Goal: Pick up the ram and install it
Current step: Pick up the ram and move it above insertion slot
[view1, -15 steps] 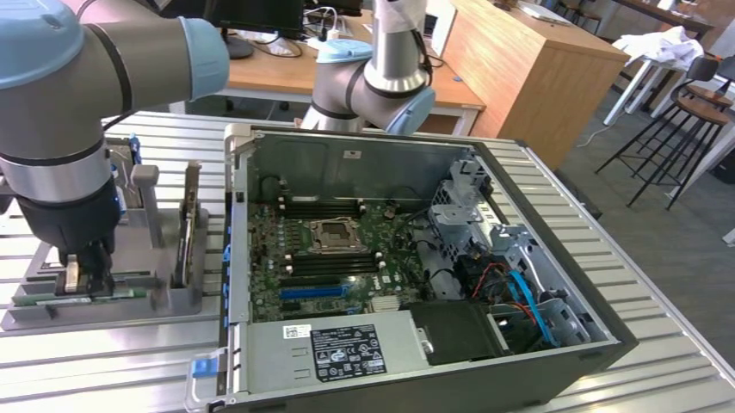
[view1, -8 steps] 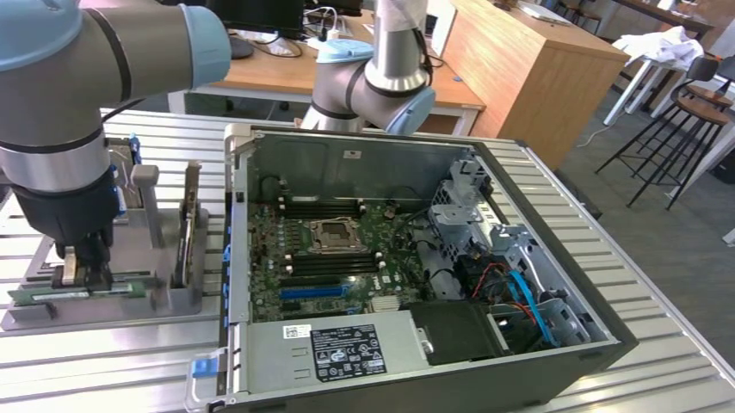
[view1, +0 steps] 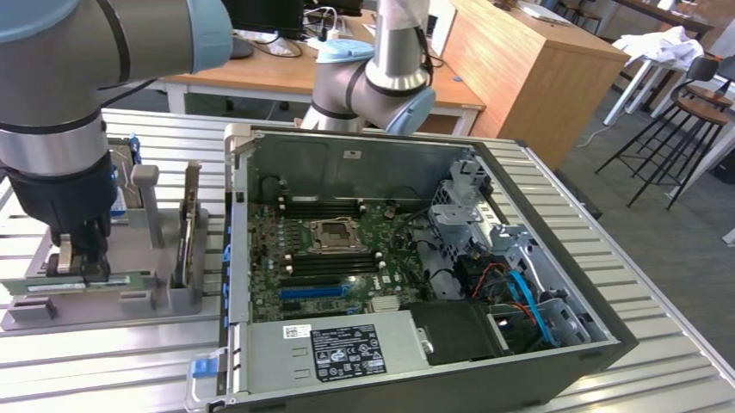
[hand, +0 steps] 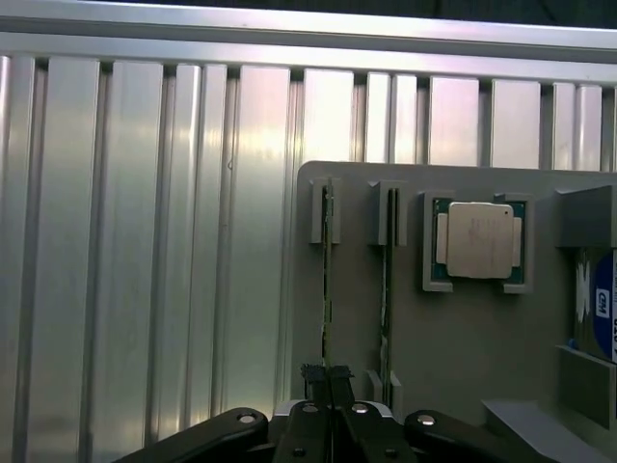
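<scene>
Exterior view: the ram (view1: 126, 277) hangs above the grey holder (view1: 172, 303), clamped by the closed gripper (view1: 81, 271), at the exterior view's left of the open case (view1: 517, 379). Wrist view: the ram (hand: 327, 260) sits between the fingertips of the gripper (hand: 331, 378), with a twin stick (hand: 387, 280) just beside it on the holder (hand: 463, 338).

The ram (view1: 115, 280) is a long, thin green stick. It hangs above the grey holder (view1: 150, 303), at the exterior view's left, and is pinched by the pincer (hand: 330, 374).
</scene>
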